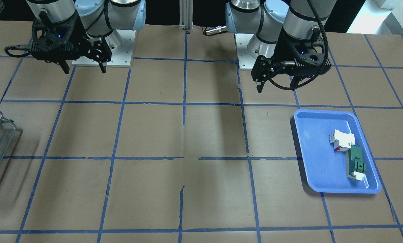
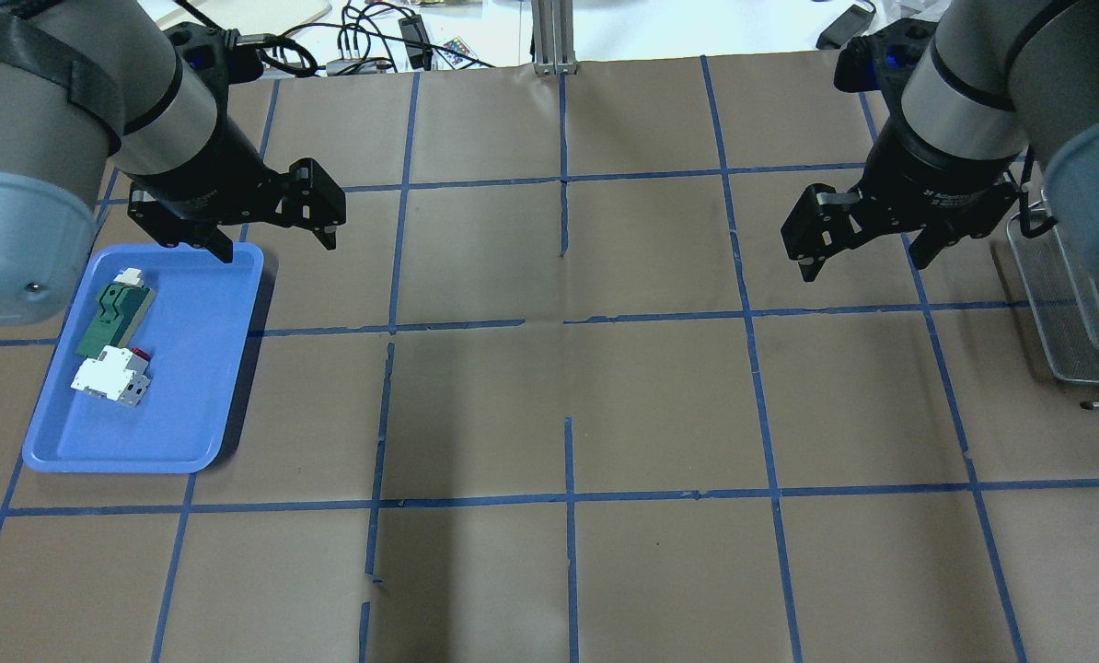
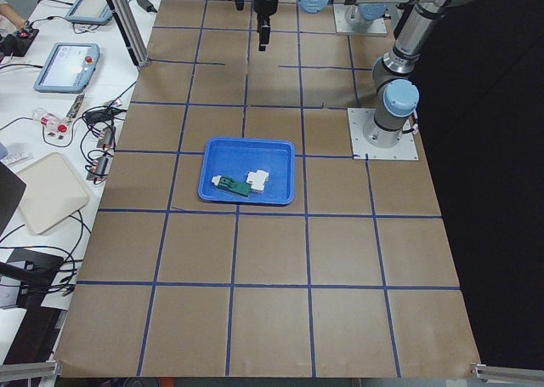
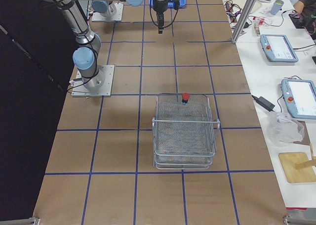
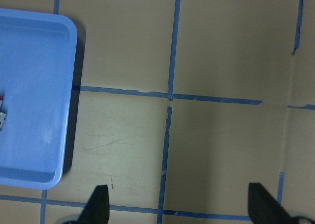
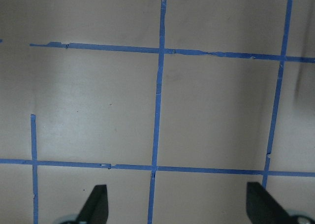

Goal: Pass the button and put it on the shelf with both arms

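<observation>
Brown table [image 2: 660,405] with blue tape grid, blue tray [image 2: 190,378], wire shelf [image 4: 183,131] well apart

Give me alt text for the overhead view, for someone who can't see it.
The left gripper and right gripper hover open and empty over a brown, blue-taped table. At left a blue tray holds a white-and-red block and a green-and-white part; the shelf peeks in at right.
</observation>
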Available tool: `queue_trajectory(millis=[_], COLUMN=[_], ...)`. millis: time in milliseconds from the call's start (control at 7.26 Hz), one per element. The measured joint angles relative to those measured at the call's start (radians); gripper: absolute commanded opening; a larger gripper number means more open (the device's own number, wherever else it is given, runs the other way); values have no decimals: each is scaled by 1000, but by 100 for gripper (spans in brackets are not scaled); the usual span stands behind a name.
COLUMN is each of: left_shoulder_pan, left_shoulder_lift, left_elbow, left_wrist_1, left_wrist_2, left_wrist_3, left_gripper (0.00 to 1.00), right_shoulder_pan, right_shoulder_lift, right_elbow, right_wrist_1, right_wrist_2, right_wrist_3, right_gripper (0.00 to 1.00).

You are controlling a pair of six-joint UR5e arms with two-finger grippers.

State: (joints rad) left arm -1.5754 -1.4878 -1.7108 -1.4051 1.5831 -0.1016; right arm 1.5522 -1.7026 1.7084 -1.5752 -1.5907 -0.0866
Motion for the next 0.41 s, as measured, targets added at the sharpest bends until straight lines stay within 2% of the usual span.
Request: queue_trajectory(millis=[413], left_shoulder_pan=[0], left_shoulder_lift=[0], left_elbow=[0], left_wrist_1=[0], left_wrist_2=[0], left_wrist_3=[-1], left_gripper=[100], right_shoulder_pan=[3], right_shoulder_lift=[-7], right_elbow=[5], right_wrist_1=[0], right_wrist_2=[2], right_wrist_3=[5], right_gripper=[100])
